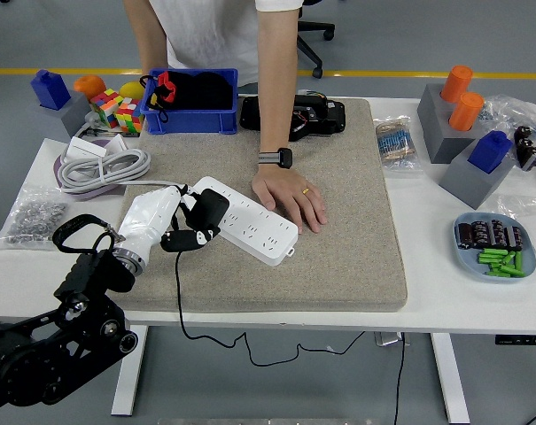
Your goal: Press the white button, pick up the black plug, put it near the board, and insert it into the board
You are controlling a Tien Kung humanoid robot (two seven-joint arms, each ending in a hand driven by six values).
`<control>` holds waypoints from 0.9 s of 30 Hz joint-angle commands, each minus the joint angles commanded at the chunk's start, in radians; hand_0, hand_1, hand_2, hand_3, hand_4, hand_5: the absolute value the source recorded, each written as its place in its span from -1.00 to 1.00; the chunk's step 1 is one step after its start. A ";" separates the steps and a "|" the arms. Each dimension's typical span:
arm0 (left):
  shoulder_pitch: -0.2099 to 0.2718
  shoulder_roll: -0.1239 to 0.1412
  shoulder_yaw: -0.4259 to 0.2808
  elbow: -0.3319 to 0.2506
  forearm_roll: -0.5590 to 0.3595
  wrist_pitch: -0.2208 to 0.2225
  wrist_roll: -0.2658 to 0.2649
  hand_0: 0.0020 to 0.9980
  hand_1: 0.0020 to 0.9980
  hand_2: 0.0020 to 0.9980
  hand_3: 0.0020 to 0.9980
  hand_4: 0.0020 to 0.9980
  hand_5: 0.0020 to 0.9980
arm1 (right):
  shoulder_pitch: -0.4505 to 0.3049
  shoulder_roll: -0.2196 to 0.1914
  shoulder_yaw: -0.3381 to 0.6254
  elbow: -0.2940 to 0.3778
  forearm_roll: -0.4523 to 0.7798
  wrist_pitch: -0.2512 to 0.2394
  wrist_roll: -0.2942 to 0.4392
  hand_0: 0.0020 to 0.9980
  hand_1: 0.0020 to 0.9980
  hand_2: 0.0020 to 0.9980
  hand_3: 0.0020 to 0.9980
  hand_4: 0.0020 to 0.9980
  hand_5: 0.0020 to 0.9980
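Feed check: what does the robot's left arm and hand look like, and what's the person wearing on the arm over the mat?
The left arm is black, jointed metal with a looped black cable at the wrist; the left hand has a white shell and black fingers. The person's arm has a black wristband, a ring and a white short sleeve.

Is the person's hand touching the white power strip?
Touching. The head view shows the person's hand lying flat on the mat with its palm edge pressed against the power strip's far side; no gap shows.
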 joint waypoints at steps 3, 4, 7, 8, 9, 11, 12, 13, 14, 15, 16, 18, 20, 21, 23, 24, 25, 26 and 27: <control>-0.023 -0.010 0.013 0.030 0.002 -0.004 0.004 -0.44 -0.39 -0.28 0.10 0.34 -1.00 | 0.001 0.000 -0.002 0.000 0.001 0.000 0.000 0.32 0.32 0.25 0.22 0.37 -0.06; -0.031 -0.013 0.018 0.040 0.001 -0.005 0.004 -0.44 -0.39 -0.28 0.10 0.34 -1.00 | 0.001 0.000 -0.003 0.000 0.001 0.000 0.000 0.32 0.32 0.25 0.22 0.37 -0.06; -0.050 -0.020 0.030 0.070 -0.003 -0.008 0.004 -0.44 -0.39 -0.28 0.10 0.34 -1.00 | 0.003 0.000 -0.005 0.000 0.002 0.000 0.000 0.32 0.32 0.25 0.22 0.37 -0.06; -0.056 -0.021 0.034 0.078 -0.005 -0.010 0.003 -0.42 -0.38 -0.28 0.11 0.33 -1.00 | 0.004 0.001 -0.005 0.001 0.002 0.000 0.000 0.32 0.32 0.25 0.22 0.37 -0.06; -0.061 -0.021 0.038 0.083 -0.007 -0.010 0.002 -0.42 -0.38 -0.28 0.11 0.33 -1.00 | 0.004 0.001 -0.004 0.001 0.003 0.000 0.000 0.32 0.32 0.25 0.22 0.37 -0.06; -0.072 -0.019 0.047 0.092 -0.009 -0.010 0.000 -0.42 -0.38 -0.28 0.11 0.33 -1.00 | 0.005 0.001 -0.005 0.000 0.003 0.000 0.000 0.32 0.32 0.25 0.22 0.37 -0.06; -0.076 -0.018 0.052 0.095 -0.008 -0.010 0.000 -0.42 -0.38 -0.28 0.11 0.33 -1.00 | 0.005 0.001 -0.005 0.000 0.003 0.000 0.000 0.32 0.32 0.25 0.22 0.37 -0.06; -0.080 -0.018 0.056 0.098 -0.007 -0.010 0.000 -0.42 -0.38 -0.28 0.11 0.33 -1.00 | 0.005 0.000 -0.004 0.000 0.003 0.000 0.000 0.32 0.32 0.25 0.22 0.37 -0.06; -0.084 -0.017 0.059 0.101 -0.008 -0.011 0.000 -0.42 -0.38 -0.27 0.11 0.33 -1.00 | 0.005 0.000 -0.003 0.000 0.003 0.000 0.000 0.32 0.32 0.25 0.22 0.37 -0.06; -0.087 -0.017 0.063 0.105 -0.008 -0.011 0.001 -0.42 -0.38 -0.27 0.11 0.33 -1.00 | 0.005 -0.001 -0.003 0.000 0.003 -0.001 0.000 0.32 0.32 0.25 0.22 0.37 -0.06; -0.089 -0.018 0.065 0.108 -0.007 -0.012 0.001 -0.42 -0.38 -0.27 0.11 0.33 -1.00 | 0.005 -0.001 -0.003 -0.001 0.003 -0.001 0.000 0.32 0.32 0.25 0.22 0.37 -0.06; -0.091 -0.019 0.066 0.115 -0.008 -0.015 0.002 -0.42 -0.38 -0.27 0.11 0.33 -1.00 | 0.004 -0.001 -0.004 0.000 0.003 -0.001 0.000 0.32 0.32 0.25 0.22 0.37 -0.06; -0.093 -0.019 0.068 0.119 -0.008 -0.015 0.001 -0.42 -0.38 -0.27 0.11 0.34 -1.00 | 0.004 0.000 -0.003 0.000 0.004 -0.001 0.000 0.32 0.32 0.25 0.22 0.37 -0.06; -0.094 -0.018 0.069 0.121 -0.008 -0.015 0.001 -0.42 -0.38 -0.27 0.11 0.34 -1.00 | 0.004 0.000 -0.004 -0.001 0.004 0.000 0.000 0.32 0.32 0.25 0.22 0.37 -0.06; -0.097 -0.016 0.074 0.126 -0.007 -0.016 0.000 -0.42 -0.38 -0.27 0.11 0.34 -1.00 | 0.004 0.001 -0.004 0.000 0.004 -0.001 0.000 0.32 0.32 0.25 0.22 0.37 -0.06; -0.098 -0.015 0.075 0.128 -0.008 -0.016 0.000 -0.42 -0.38 -0.27 0.11 0.34 -1.00 | 0.003 0.001 -0.004 0.000 0.004 0.000 0.000 0.32 0.32 0.25 0.22 0.37 -0.06; -0.099 -0.015 0.076 0.130 -0.009 -0.017 0.001 -0.42 -0.38 -0.27 0.11 0.34 -1.00 | 0.003 0.001 -0.005 0.000 0.004 0.000 0.000 0.32 0.32 0.25 0.22 0.37 -0.06; -0.100 -0.014 0.078 0.133 -0.008 -0.017 0.000 -0.43 -0.38 -0.27 0.11 0.34 -1.00 | 0.003 0.001 -0.006 0.000 0.004 -0.001 0.000 0.32 0.32 0.25 0.21 0.37 -0.07; -0.100 -0.013 0.079 0.135 -0.008 -0.018 0.001 -0.43 -0.38 -0.27 0.11 0.34 -1.00 | 0.003 0.001 -0.006 0.000 0.004 -0.001 0.000 0.32 0.32 0.25 0.21 0.37 -0.07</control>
